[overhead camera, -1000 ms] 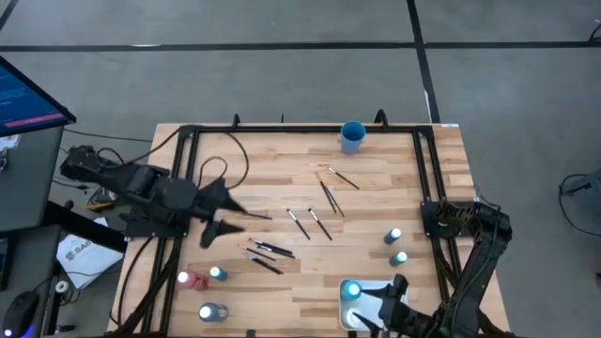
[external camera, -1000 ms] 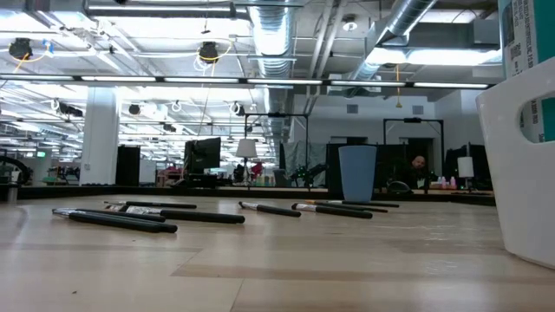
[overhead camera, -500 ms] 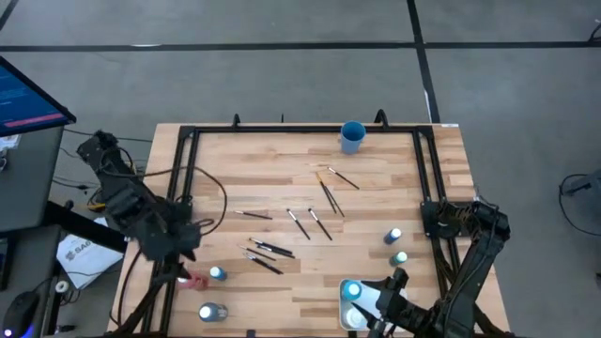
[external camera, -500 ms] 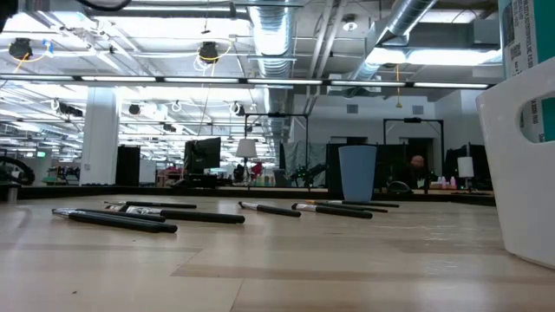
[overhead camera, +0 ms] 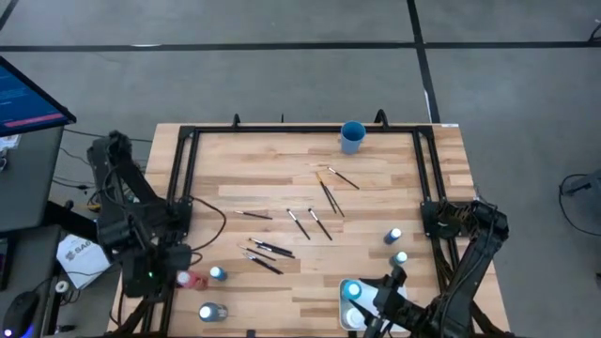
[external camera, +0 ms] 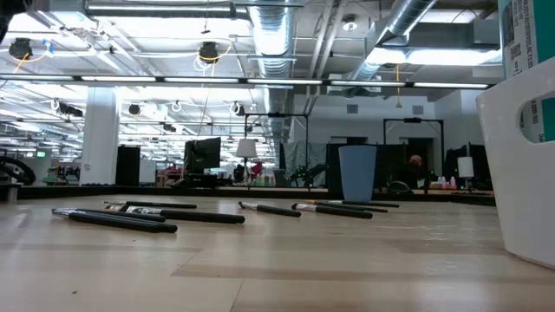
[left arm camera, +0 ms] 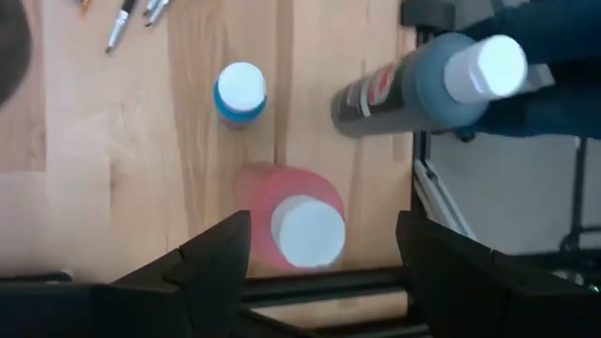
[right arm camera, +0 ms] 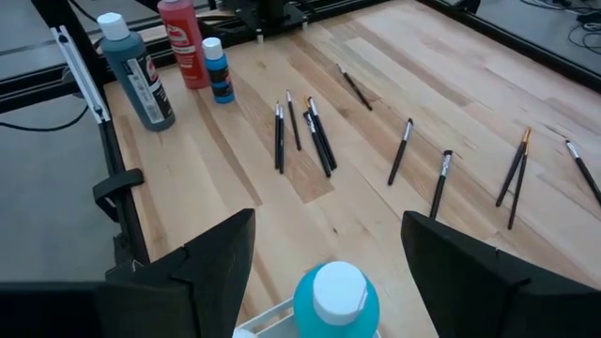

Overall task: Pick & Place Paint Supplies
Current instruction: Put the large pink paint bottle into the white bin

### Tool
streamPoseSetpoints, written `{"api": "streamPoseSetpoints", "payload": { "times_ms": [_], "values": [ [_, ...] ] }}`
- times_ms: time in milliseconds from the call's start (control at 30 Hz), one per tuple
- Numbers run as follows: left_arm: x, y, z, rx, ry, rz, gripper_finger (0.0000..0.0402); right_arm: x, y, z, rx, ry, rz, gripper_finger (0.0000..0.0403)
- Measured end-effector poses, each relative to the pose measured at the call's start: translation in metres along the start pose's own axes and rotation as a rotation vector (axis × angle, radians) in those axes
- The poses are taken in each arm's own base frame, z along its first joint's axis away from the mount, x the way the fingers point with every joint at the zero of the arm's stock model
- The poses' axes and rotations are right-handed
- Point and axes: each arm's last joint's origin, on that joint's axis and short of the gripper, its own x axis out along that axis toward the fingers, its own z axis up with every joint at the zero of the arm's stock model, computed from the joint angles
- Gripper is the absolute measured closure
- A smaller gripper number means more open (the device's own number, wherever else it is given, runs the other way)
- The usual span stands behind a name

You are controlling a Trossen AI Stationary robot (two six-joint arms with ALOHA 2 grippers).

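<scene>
Mostly the work lies ahead. Nearest the front edge of the pale wooden tabletop (overhead camera: 376, 178), the white rectangular tray (overhead camera: 349, 317) holds one light-blue paint bottle with a pale cap (right arm camera: 335, 298) and one white bottle, the only supplies that look put away. The right gripper (right arm camera: 324, 246) hangs just over the light-blue bottle with its fingers spread wide and nothing between them.

At the other front corner, the left gripper (left arm camera: 324, 246) hovers above the red paint bottle with a white cap (left arm camera: 296, 221), jaws wide and empty; my guess is this bottle is the next pick. Just beside it stand a small blue bottle with a white cap (left arm camera: 240, 92) and a taller dark grey-blue bottle with a white cap (left arm camera: 423, 83), both on the wood.

Two more small white-capped bottles (overhead camera: 395, 246) stand near the right side rail, outside the tray.

Farther in, thin dark paintbrushes with pale tips (overhead camera: 265, 253) lie scattered across the middle: a cluster near the left bottles, a few singles at centre, and a crossed group beyond.

At the far edge, the blue plastic cup (overhead camera: 352, 137) stands upright, apart from every brush; whether anything is inside it I cannot tell.

So two bottles appear placed; five bottles and all the brushes remain.
</scene>
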Motion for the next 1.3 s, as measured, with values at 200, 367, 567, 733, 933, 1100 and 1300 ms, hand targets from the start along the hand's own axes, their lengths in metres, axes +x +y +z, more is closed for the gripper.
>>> {"api": "streamPoseSetpoints", "payload": {
  "times_ms": [200, 367, 567, 733, 933, 1100, 1300],
  "values": [
    [0.006, -0.008, -0.007, -0.009, -0.061, 0.041, 0.0144, 0.000, 0.000, 0.000, -0.008, 0.000, -0.001, 0.0143],
    [0.009, -0.010, -0.008, 0.004, -0.114, 0.074, 0.0144, 0.002, 0.000, 0.001, -0.007, 0.000, -0.005, 0.0143],
    [0.025, -0.006, -0.016, -0.027, -0.072, 0.077, 0.0144, 0.002, 0.000, 0.000, -0.007, 0.021, -0.004, 0.0143],
    [0.031, -0.003, -0.020, -0.060, -0.059, 0.090, 0.0144, 0.002, 0.000, 0.000, -0.005, 0.022, -0.003, 0.0143],
    [0.035, -0.002, -0.025, -0.054, -0.049, 0.083, 0.0144, 0.004, -0.001, 0.001, -0.007, 0.022, -0.010, 0.0143],
    [0.040, -0.002, -0.028, -0.059, -0.049, 0.074, 0.0144, 0.006, -0.001, 0.002, -0.006, 0.022, -0.014, 0.0143],
    [0.044, 0.000, -0.030, -0.058, -0.049, 0.077, 0.0144, 0.007, -0.001, 0.003, -0.003, 0.022, -0.020, 0.0143]
  ]
}}
